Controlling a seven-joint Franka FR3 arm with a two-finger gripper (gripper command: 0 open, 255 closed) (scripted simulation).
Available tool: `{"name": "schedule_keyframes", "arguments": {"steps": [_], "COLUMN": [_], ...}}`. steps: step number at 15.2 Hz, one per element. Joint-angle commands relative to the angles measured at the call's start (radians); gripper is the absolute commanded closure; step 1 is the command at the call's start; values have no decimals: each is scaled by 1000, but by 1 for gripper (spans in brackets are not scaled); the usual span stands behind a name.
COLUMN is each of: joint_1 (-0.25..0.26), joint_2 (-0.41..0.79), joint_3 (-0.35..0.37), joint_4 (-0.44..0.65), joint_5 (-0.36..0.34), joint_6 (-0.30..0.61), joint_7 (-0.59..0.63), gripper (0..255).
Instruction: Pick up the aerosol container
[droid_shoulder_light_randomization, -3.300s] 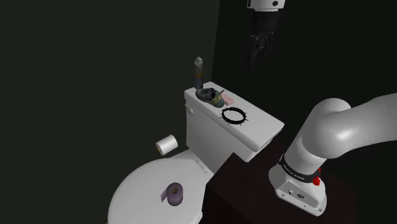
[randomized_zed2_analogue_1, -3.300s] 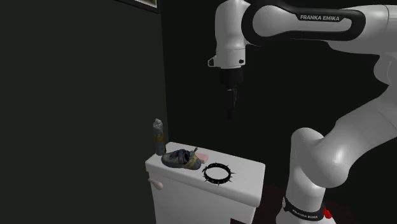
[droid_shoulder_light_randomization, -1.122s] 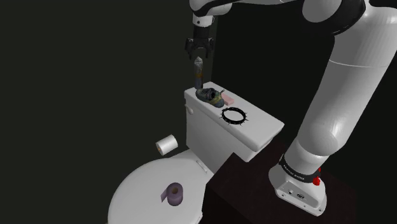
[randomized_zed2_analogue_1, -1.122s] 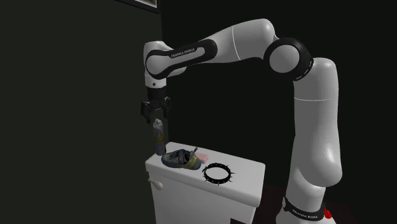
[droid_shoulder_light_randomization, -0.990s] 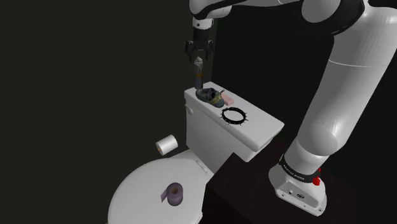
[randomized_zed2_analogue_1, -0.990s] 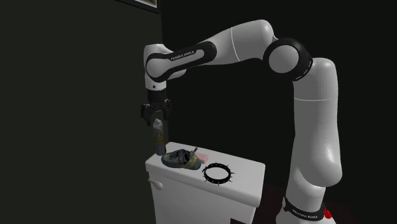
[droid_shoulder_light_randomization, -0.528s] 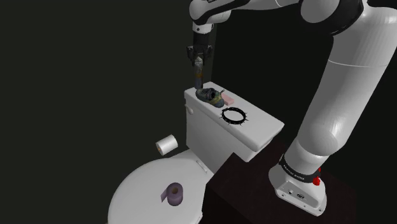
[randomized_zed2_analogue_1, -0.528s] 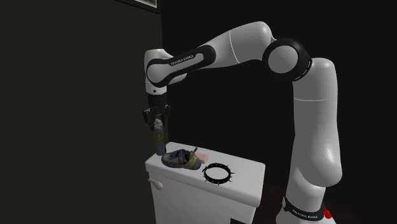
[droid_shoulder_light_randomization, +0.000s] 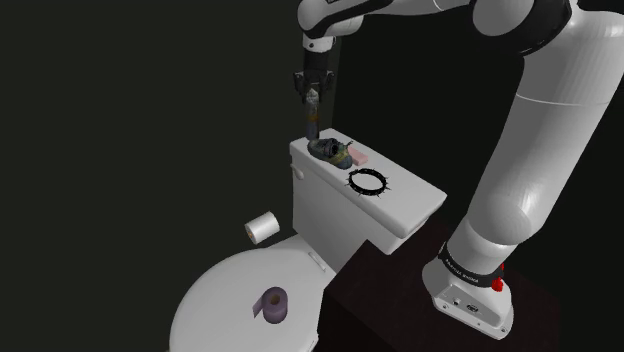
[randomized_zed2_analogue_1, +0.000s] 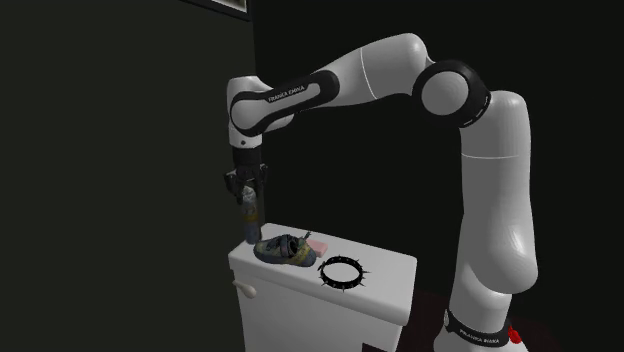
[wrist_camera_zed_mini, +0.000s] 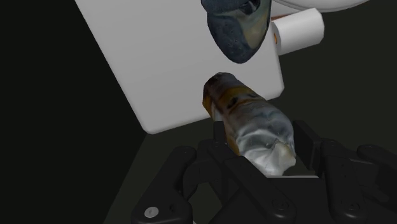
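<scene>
The aerosol container (droid_shoulder_light_randomization: 312, 126), a slim can with a silvery cap and a mottled dark and orange body, stands upright at the far corner of the white toilet tank lid (droid_shoulder_light_randomization: 402, 206). My black gripper (droid_shoulder_light_randomization: 313, 94) comes straight down from above and is shut on the can's upper part. In the second exterior view the gripper (randomized_zed2_analogue_1: 247, 198) clasps the top of the can (randomized_zed2_analogue_1: 249, 226), whose base rests on the lid. In the wrist view the can (wrist_camera_zed_mini: 250, 119) lies between the two fingers (wrist_camera_zed_mini: 308, 141), which press on its sides.
On the lid beside the can lie a dark shoe (droid_shoulder_light_randomization: 331, 151), a small pink item (droid_shoulder_light_randomization: 359, 157) and a black spiked ring (droid_shoulder_light_randomization: 368, 182). A white paper roll (droid_shoulder_light_randomization: 262, 227) hangs beside the tank; a purple roll (droid_shoulder_light_randomization: 270, 303) sits on the toilet seat lid. Dark walls stand close behind.
The gripper has sunk a little over the can's top and its fingers have gone from open to shut on the can. The can stays in place on the lid.
</scene>
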Motion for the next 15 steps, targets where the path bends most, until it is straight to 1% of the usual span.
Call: {"name": "schedule_keyframes", "arguments": {"steps": [1, 14, 15], "joint_1": [0, 0, 0], "joint_2": [-3, -7, -7], "joint_3": [0, 0, 0], "joint_4": [16, 186, 188], "joint_5": [0, 0, 0], "joint_6": [-20, -193, -195], "joint_7": [0, 0, 0], "gripper": [255, 255, 255]}}
